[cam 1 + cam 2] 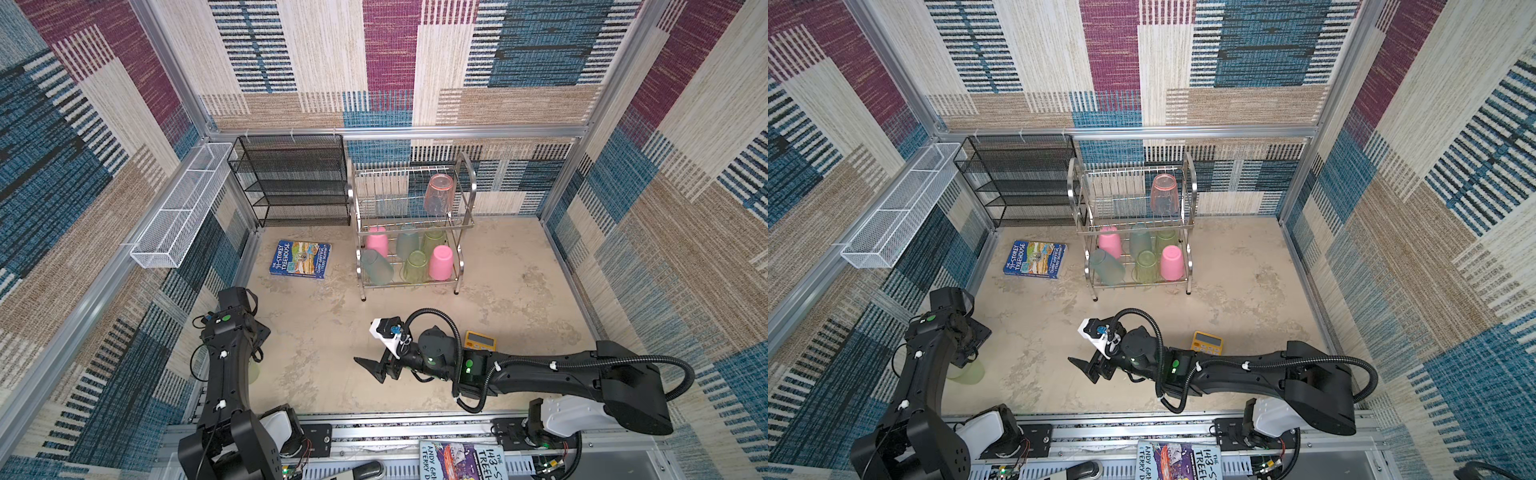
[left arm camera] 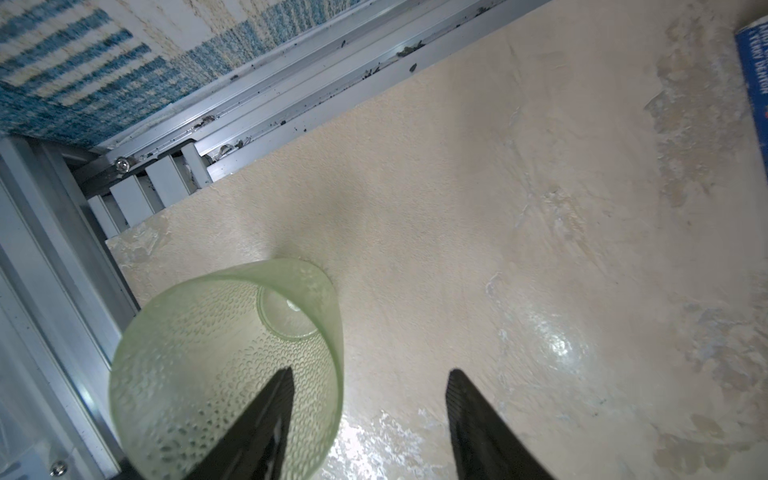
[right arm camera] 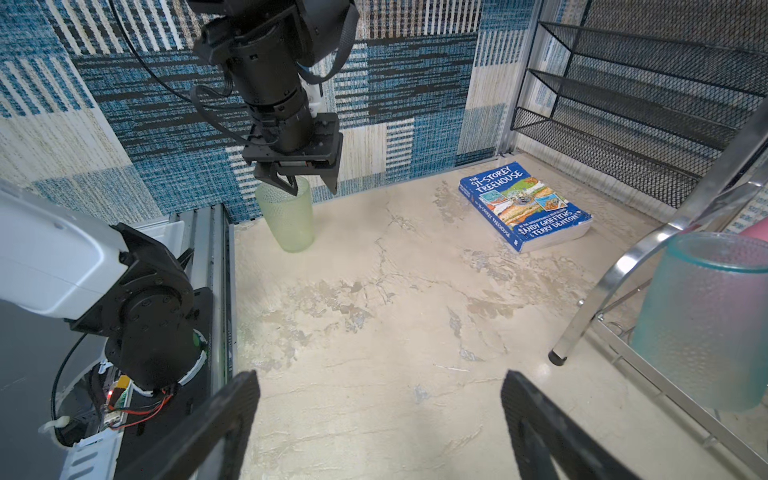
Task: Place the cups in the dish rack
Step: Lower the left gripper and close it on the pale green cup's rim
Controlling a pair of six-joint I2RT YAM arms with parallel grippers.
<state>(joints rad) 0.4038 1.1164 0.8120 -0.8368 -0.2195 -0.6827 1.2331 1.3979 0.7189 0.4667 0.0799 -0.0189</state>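
Note:
A translucent green cup (image 3: pixel 291 220) stands upright at the table's front left corner, mostly hidden under the left arm in a top view (image 1: pixel 967 370). My left gripper (image 2: pixel 371 371) is open and straddles its rim (image 2: pixel 338 332). One finger (image 2: pixel 274 399) is inside the cup and the other stands apart outside it. The silver dish rack (image 1: pixel 409 285) at the back holds a salmon cup (image 1: pixel 438 194) upside down on its upper tier. Several pink, teal and green cups (image 1: pixel 440 262) sit on the lower tier. My right gripper (image 1: pixel 368 370) hangs open and holds nothing, low over the table's middle.
A blue book (image 1: pixel 300 258) lies left of the rack. A yellow calculator (image 1: pixel 480 340) lies behind the right arm. A black mesh shelf unit (image 1: pixel 291 178) stands at the back left and a white mesh trough (image 1: pixel 183 208) hangs on the left wall. An aluminium rail (image 2: pixel 291 95) borders the table by the green cup.

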